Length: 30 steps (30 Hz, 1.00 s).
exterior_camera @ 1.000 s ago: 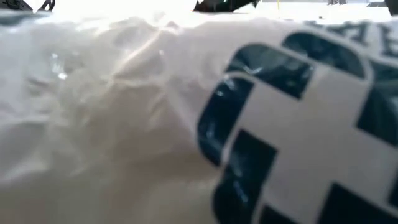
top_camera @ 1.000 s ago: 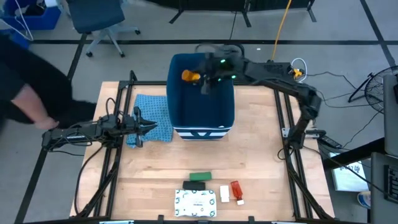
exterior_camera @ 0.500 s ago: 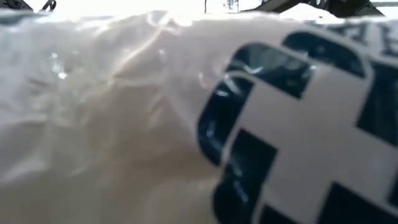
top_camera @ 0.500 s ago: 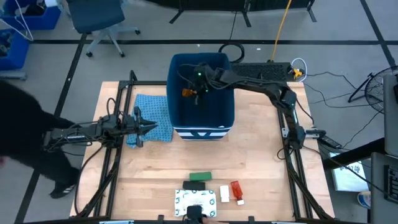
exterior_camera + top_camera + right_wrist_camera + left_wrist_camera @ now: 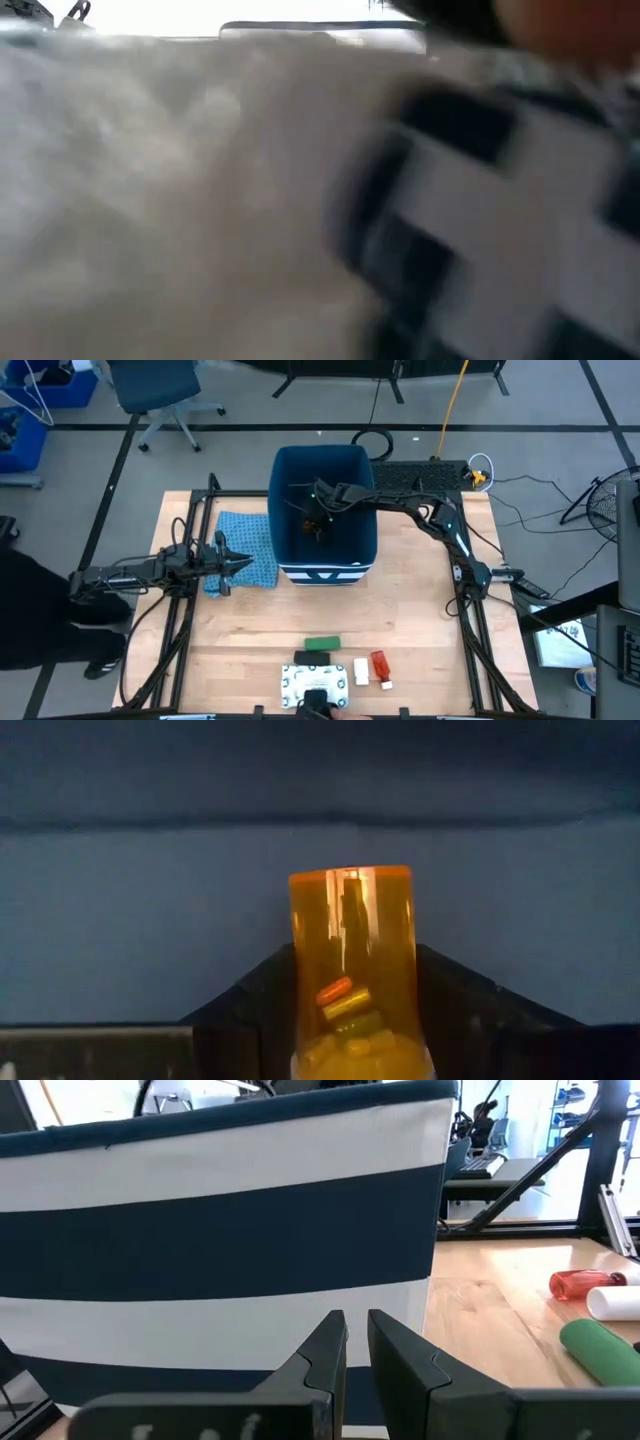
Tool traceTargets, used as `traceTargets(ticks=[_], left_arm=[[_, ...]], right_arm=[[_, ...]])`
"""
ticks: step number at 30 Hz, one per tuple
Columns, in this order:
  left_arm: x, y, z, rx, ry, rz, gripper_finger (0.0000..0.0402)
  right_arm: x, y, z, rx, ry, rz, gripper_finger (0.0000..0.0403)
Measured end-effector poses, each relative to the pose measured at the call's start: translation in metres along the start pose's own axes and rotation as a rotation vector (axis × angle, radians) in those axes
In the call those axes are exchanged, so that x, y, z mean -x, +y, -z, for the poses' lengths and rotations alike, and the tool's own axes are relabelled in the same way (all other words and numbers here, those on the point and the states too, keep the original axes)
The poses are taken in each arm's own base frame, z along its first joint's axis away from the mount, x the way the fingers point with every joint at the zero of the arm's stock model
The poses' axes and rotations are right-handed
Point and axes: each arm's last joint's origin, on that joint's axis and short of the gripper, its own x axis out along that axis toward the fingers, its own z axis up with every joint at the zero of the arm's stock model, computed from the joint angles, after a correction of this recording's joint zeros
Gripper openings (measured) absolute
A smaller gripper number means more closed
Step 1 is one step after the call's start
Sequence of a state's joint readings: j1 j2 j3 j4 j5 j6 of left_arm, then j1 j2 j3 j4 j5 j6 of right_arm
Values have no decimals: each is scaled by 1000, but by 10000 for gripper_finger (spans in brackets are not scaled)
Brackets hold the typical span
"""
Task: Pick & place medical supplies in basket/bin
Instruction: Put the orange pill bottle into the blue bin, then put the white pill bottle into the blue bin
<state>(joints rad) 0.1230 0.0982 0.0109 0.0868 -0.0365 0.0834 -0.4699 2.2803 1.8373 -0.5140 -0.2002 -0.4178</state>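
Note:
My right gripper [image 5: 318, 520] reaches down inside the deep dark-blue bin [image 5: 362, 460], shut on the orange pill bottle [image 5: 350, 950], which shows only as a dim orange spot [image 5: 311, 525] from above. Near the table's near edge lie the green box [image 5: 322, 644], the black bar [image 5: 313, 658], the white patterned packet [image 5: 314, 682], the small white piece [image 5: 361, 672] and the red tube [image 5: 379, 665]. My left gripper [image 5: 243, 565] is slightly open and waits above the light blue cloth [image 5: 245, 532], left of the bin; its wrist view faces the bin's striped base [image 5: 220, 1230]. My right gripper pinches the orange pill bottle between its two fingers [image 5: 250, 1005], one on each side of the bottle's wall near the end facing the wrist [image 5: 305, 1030]. The bottle lies along the fingers, its far end pointing away at the bin's inner wall. The fingers come from above, slanting down into the bin.
A person in dark clothes [image 5: 35, 625] stands at the table's left side. A dark thing [image 5: 315, 705] sits at the near edge by the packet, which fills the low view [image 5: 200, 200]. Bare wood [image 5: 420, 610] lies between the bin and the items.
My right gripper has carried the orange pill bottle from above the bin's far rim toward the near edge and down into the bin, where the bottle now shows much darker. The person at the left has moved along the table's side. The low view has gone blurred.

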Motion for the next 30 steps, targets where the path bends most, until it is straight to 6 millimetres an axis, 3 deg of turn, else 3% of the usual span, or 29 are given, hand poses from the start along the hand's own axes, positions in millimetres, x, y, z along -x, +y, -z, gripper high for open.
traceTargets(ticks=[9, 21, 26, 30], left_arm=[[0, 0, 0, 0, 0, -1, 51], [0, 0, 0, 3, -2, 0, 51], [0, 0, 0, 3, -1, 1, 51], [0, 0, -1, 3, -10, 0, 51]], right_arm=[[6, 0, -2, 15, 14, 40, 194], [39, -4, -20, 19, -84, 144, 245], [66, -2, -29, 11, -131, 167, 253], [113, 2, -42, 2, -203, 260, 253]])
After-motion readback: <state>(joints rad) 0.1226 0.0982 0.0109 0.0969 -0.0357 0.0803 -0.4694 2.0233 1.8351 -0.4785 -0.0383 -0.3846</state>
